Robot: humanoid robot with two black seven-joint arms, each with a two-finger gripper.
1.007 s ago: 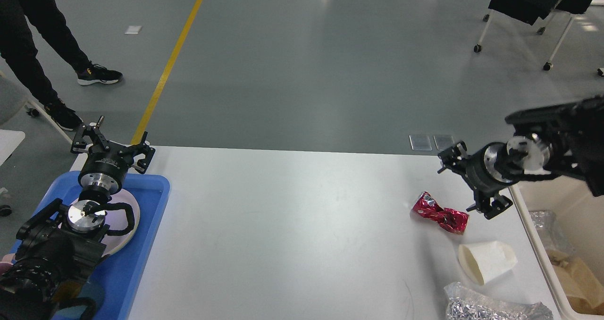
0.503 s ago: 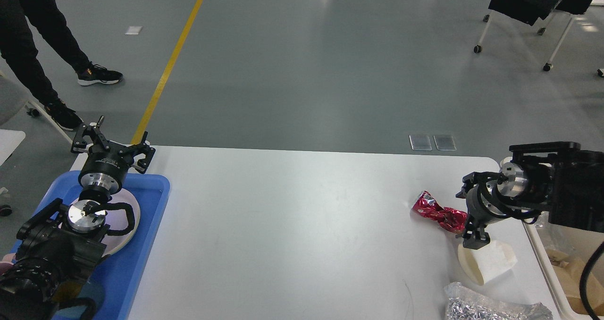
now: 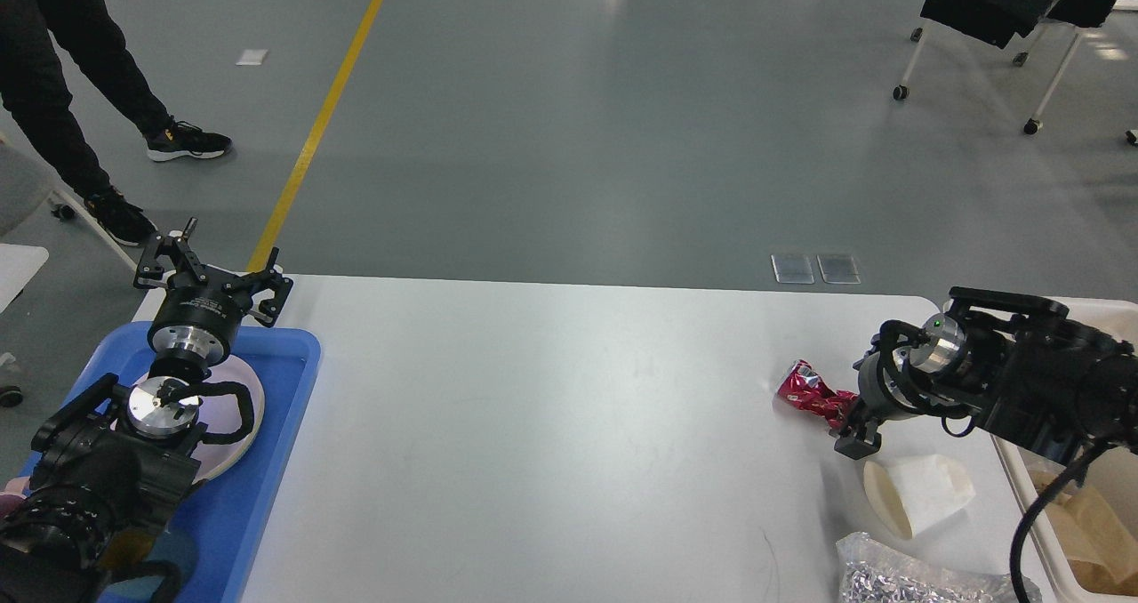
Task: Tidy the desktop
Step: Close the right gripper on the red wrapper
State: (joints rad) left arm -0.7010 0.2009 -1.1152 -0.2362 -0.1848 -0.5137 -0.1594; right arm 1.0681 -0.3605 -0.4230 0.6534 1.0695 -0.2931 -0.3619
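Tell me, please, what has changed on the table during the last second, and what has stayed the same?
The right gripper came down from above the desktop and toward the robot, and now sits at the red crumpled wrapper; a grasp cannot be confirmed. The wrapper, the white paper cup, the foil and the left gripper over the blue tray stayed put.

I see my white counter (image 3: 551, 425), wide with rounded corners. A blue tray (image 3: 267, 461) sits on its left end. Toward the right lie a crumpled red foil wrapper (image 3: 809, 394), a tipped white paper cup (image 3: 916, 492) just nearer, and crinkled silver foil (image 3: 898, 576) at the near edge.
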